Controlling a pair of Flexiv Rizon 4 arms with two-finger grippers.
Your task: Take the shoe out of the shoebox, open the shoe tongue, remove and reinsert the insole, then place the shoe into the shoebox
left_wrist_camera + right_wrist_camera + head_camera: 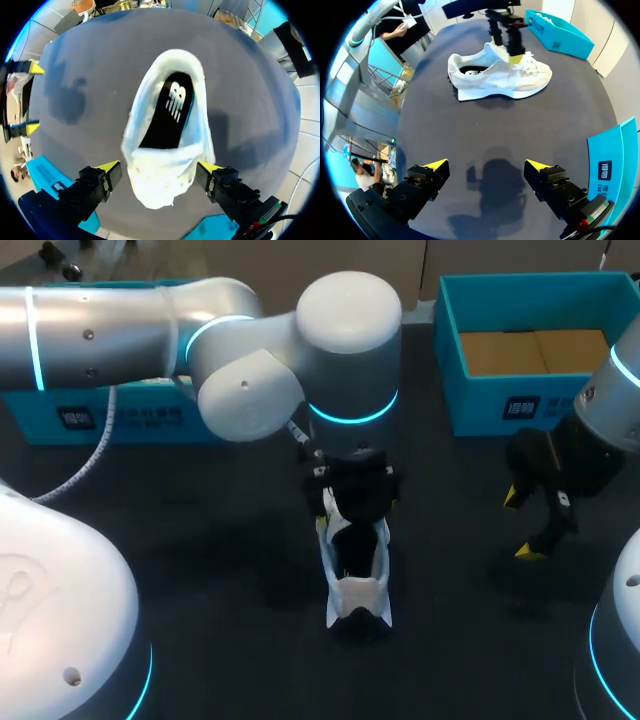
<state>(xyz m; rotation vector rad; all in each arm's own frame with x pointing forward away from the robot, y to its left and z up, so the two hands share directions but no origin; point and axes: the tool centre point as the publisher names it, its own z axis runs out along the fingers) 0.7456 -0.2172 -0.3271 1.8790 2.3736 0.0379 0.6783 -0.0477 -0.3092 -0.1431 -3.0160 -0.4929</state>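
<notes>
Out on the surface (200,540), the white shoe (357,590) sits between the left arm's (100,330) parted jaws, which may tip or drag it if they pinch off-centre; right jaws hang apart near the shoebox (480,410).

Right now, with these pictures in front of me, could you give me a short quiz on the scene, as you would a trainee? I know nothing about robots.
1. True or false: the shoe lies inside the shoebox.
2. Which end effector is at the shoe? A: the left one. B: the right one. C: neither.
3. Fill in the blank: the insole seen inside the shoe is ____ in colour.

Key
1. False. The shoe stands on the table, apart from the shoebox.
2. A. The left end effector is right at the shoe.
3. Black.
</notes>
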